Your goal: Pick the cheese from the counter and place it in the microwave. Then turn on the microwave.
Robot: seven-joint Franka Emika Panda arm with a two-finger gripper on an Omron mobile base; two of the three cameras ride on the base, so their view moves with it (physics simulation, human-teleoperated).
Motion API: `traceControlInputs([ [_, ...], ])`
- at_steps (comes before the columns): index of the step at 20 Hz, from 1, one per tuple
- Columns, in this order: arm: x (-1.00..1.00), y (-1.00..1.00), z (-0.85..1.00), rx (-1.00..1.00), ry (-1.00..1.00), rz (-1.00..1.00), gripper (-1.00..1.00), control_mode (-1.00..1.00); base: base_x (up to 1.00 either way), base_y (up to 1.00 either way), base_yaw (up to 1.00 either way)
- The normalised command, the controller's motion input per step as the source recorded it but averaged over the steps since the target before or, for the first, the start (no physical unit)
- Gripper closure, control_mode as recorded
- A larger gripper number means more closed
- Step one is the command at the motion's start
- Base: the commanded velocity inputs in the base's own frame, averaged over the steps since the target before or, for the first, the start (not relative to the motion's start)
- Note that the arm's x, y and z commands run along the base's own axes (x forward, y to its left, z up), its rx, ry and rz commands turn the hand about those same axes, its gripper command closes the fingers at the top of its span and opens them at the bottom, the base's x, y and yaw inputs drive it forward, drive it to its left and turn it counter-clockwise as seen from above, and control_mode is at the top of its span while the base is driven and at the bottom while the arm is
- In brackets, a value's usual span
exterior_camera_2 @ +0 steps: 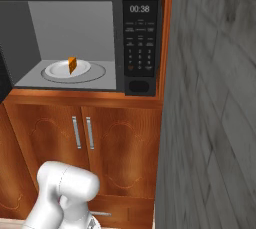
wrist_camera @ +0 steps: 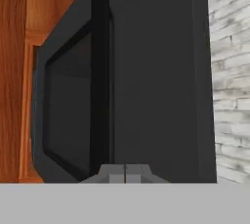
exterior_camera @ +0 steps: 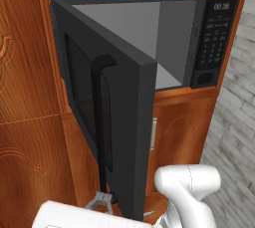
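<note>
The cheese [exterior_camera_2: 72,65] sits upright on the white turntable plate [exterior_camera_2: 56,69] inside the microwave [exterior_camera_2: 141,43], so placing looks done. The door [exterior_camera: 119,137] stands wide open, which probably explains the hand [exterior_camera: 101,202], fingers pressed together and holding nothing, low by the door's outer face, seemingly poised to push it shut before the button panel [exterior_camera: 215,35].

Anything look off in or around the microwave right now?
Nothing damaged or spilled. The cheese stands on the white plate inside the microwave, whose door hangs wide open. The gripper sits shut, low by the door's bottom edge.
</note>
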Motion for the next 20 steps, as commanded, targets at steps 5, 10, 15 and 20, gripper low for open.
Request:
traceControlInputs([
  [5,0.48,0.12,-0.15,0.0,0.0,-0.17,1.0,-1.0,0.0,0.0,0.0],
  [10,0.46,0.07,-0.14,-0.01,0.0,-0.2,1.0,-1.0,0.0,0.0,0.0],
  [15,0.43,0.05,-0.12,-0.02,0.0,-0.2,1.0,-1.0,0.0,0.0,0.0],
  [20,0.25,-0.02,-0.02,-0.03,0.0,-0.19,1.0,-1.0,0.0,0.0,0.0],
])
